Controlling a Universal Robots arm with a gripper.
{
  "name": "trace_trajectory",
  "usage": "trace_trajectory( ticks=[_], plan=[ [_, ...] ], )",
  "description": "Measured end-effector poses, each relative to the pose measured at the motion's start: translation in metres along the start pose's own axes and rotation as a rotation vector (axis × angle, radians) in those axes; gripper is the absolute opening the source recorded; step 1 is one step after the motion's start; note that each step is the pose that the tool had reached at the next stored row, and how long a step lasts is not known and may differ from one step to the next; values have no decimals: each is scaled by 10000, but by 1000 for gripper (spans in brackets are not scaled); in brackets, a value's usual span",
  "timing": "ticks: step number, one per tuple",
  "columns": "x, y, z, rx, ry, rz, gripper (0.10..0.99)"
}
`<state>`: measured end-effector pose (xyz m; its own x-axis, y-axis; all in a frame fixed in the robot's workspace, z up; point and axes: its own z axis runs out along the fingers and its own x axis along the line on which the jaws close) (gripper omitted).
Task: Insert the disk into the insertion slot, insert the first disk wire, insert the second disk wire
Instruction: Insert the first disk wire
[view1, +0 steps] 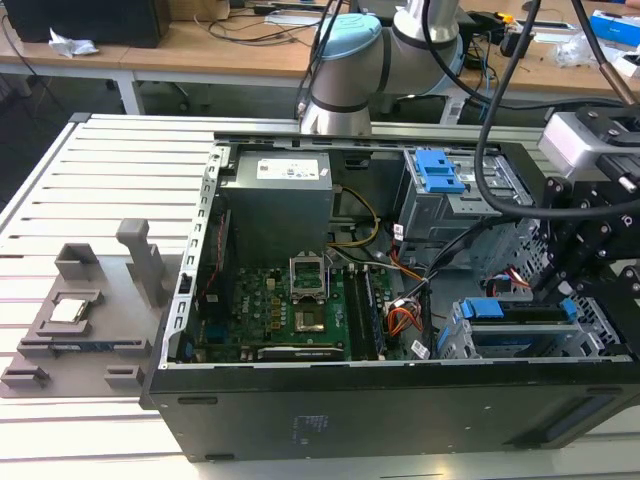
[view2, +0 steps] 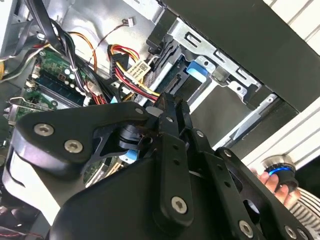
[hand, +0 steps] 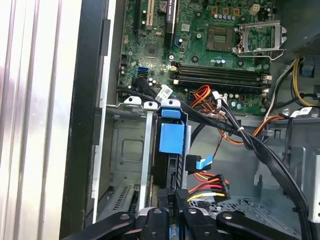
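The disk (hand: 172, 137) is sitting in the slot (hand: 125, 150), the blue end of its frame showing at the mouth of the cage. That's low in the corner of the computer case (view1: 350, 420), on the exterior view's right. My gripper (hand: 174, 201) is right up at the disk's exposed end, fingers (hand: 167, 200) drawn together, and I can't make out what, if anything, is pinched between them. Just beside my fingertips there's a bundle of red, yellow and black wires (hand: 205, 186), and a small blue plug (hand: 202, 162) hangs near the disk's edge. Past those lies the green motherboard (hand: 200, 45). Over in the exterior view, a taller grey cage (view1: 440, 210) with a blue latch (view1: 440, 170) stands near the slot. In the second wrist view, a hand (view2: 272, 182) rests by a blue-ringed knob (view2: 280, 167) outside the case.
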<state>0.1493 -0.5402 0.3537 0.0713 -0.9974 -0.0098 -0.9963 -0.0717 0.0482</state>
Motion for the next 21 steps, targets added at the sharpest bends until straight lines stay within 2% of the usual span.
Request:
trace_trajectory(
  ticks=[2, 3, 6, 14, 21],
  plan=[
    [14, 2, 6, 8, -114, 75, 173],
    [17, 1, 15, 9, -126, 147, 173],
    [18, 0, 50, 14, -146, 614, 173],
    [1, -22, 107, 12, -148, 617, 173],
    [-6, -44, 127, 12, -144, 615, 173]
  ],
)
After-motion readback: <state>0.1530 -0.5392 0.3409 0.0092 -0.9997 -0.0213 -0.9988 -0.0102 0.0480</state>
